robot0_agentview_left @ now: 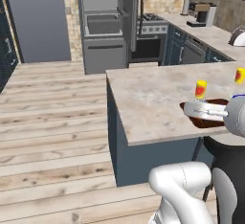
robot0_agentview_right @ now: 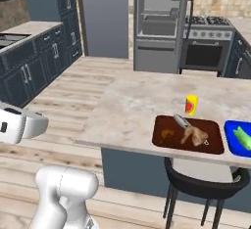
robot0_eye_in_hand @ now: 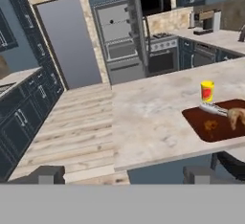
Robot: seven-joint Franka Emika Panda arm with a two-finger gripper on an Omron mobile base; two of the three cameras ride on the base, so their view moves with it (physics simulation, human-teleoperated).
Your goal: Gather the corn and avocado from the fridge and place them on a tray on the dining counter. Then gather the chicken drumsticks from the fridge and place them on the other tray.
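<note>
A brown tray (robot0_agentview_right: 162, 124) lies on the dining counter (robot0_agentview_right: 132, 105), holding a chicken drumstick (robot0_agentview_right: 193, 136) and a smaller brown piece (robot0_agentview_right: 166, 135). The same tray (robot0_eye_in_hand: 198, 117) and drumstick (robot0_eye_in_hand: 237, 117) sit at the right edge of the hand view. Right of it, a blue tray (robot0_agentview_right: 231, 147) carries a pale green item (robot0_agentview_right: 242, 138); I cannot tell whether that is the corn or the avocado. My gripper (robot0_eye_in_hand: 123, 174) hangs in front of the counter's near left corner. It is open, with nothing between its fingertips (robot0_eye_in_hand: 45, 174). The fridge (robot0_agentview_right: 157, 22) stands open across the room.
A yellow and red bottle (robot0_agentview_right: 191, 104) stands just behind the brown tray, and a metal utensil (robot0_agentview_right: 181, 121) lies on that tray. A black stool (robot0_agentview_right: 196, 184) is tucked under the counter's front edge. A stove (robot0_agentview_right: 206, 42) stands right of the fridge, and dark cabinets (robot0_agentview_right: 34, 61) line the left wall.
</note>
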